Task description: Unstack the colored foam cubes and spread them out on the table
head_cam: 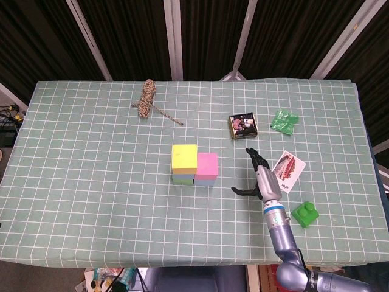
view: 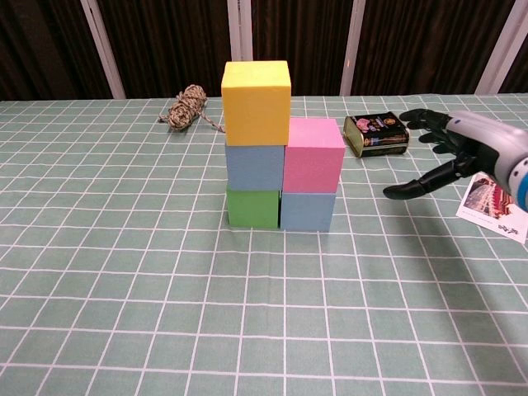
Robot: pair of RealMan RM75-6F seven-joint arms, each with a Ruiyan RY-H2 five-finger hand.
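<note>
The foam cubes stand stacked mid-table. A yellow cube (view: 256, 101) (head_cam: 184, 156) tops a blue cube (view: 254, 166), which sits on a green cube (view: 252, 208). Beside them a pink cube (view: 313, 154) (head_cam: 206, 163) rests on another blue cube (view: 307, 211). My right hand (head_cam: 258, 176) (view: 445, 153) hovers to the right of the stack, fingers spread, holding nothing and apart from the cubes. My left hand shows in neither view.
A rope coil (head_cam: 146, 99) lies at the back left. A dark tin (head_cam: 242, 126) and a green packet (head_cam: 284, 120) sit behind my right hand. A photo card (head_cam: 286, 170) lies beside the hand, and a green toy block (head_cam: 305, 214) near the front right edge.
</note>
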